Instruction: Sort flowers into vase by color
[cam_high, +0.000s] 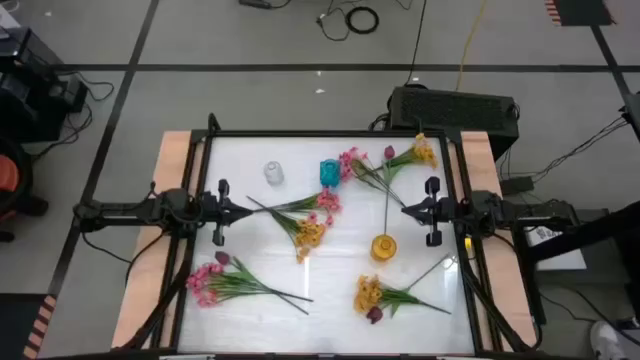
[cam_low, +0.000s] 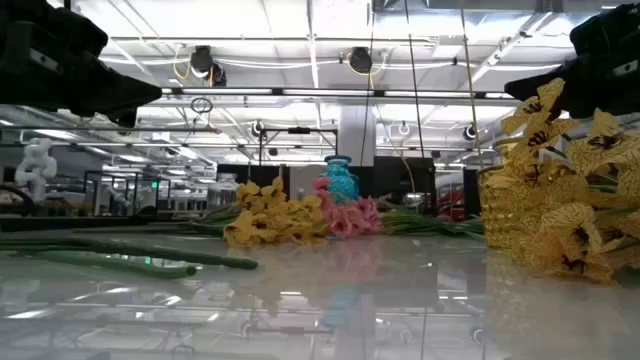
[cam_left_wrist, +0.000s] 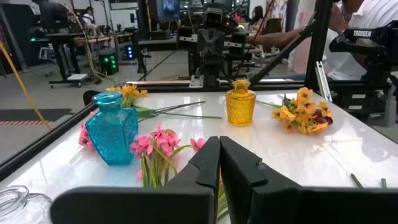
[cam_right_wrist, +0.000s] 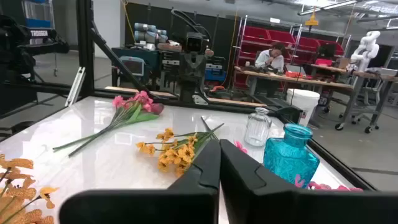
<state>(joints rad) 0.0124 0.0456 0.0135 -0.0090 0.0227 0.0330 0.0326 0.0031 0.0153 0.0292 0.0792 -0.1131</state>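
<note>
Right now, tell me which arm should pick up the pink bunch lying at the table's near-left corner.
Left. The pink bunch lies on the left arm's half, just below the left end effector. The right end effector waits across the table, beyond the yellow vase, so its reach would probably be longer.

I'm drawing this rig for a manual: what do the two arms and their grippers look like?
Both arms are dark, nearly black, built of slim jointed links with short crossbars near the wrists. The left gripper and right gripper each end in two matte black, wedge-shaped fingers tapering to a point. Black cables trail from each base.
</note>
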